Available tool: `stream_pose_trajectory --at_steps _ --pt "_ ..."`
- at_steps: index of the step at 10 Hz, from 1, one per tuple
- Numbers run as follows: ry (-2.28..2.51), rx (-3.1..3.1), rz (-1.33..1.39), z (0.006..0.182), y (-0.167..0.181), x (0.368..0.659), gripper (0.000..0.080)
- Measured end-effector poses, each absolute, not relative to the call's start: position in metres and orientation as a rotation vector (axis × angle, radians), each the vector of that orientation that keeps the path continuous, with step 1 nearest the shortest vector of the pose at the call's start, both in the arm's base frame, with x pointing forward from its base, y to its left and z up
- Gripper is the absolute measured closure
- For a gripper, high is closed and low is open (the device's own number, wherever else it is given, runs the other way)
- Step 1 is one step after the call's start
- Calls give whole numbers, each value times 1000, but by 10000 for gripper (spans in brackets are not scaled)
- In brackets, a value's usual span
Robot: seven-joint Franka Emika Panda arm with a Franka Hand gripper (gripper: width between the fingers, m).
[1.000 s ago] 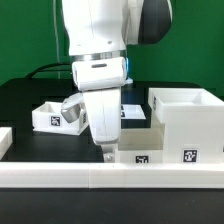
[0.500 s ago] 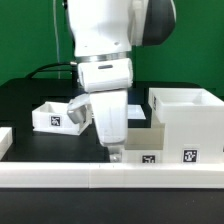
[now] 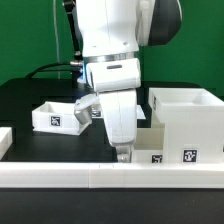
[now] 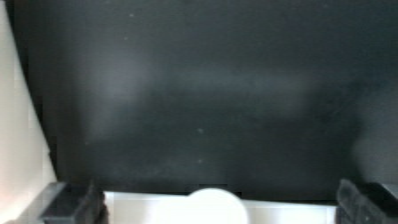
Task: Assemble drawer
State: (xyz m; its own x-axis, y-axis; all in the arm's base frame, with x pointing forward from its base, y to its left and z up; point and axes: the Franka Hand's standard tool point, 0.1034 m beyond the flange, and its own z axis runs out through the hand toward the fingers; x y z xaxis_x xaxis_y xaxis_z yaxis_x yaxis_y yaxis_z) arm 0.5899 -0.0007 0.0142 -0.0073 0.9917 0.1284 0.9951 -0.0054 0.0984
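In the exterior view, the pincer [image 3: 122, 153] is hanging very low, right beside the white rail [image 3: 50, 172] that is running along the near edge of the counter [image 3: 25, 100]. I judge the main danger to be a further drop. The fingertips would be pressing into the rail or into the low tagged panel [image 3: 150, 157] just beside them, jarring the arm or shoving the panel askew. The bulky wrist is also standing near the wall of the large open box [image 3: 185, 112], which is sitting toward the counter's near corner on the exterior view's right. A careless sideways sweep could be knocking that box out of line. The small open box [image 3: 55, 115] is resting well apart from the pincer, toward the exterior view's left and farther from the near edge. From this side I cannot tell how far the jaws are spread.

In the wrist view, the two dark fingers [image 4: 71, 205] are standing wide apart and gripping nothing. The risk here is a close on bare counter, or on the wrong piece. A small white rounded shape [image 4: 214, 206] is showing between the fingers, too blurred to name. A pale strip [image 4: 18, 120] is running along one side of the dark surface. Neither box is appearing in this picture, so the pincer is not yet lined up over either.
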Motion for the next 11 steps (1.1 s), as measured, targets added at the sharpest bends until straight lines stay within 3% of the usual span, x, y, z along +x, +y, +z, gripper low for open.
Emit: stream_pose_trajectory --at_steps 2,11 --pt "-2182 -2199 -248 13 15 589 151" --pt "-2217 -2187 -205 12 18 589 151"
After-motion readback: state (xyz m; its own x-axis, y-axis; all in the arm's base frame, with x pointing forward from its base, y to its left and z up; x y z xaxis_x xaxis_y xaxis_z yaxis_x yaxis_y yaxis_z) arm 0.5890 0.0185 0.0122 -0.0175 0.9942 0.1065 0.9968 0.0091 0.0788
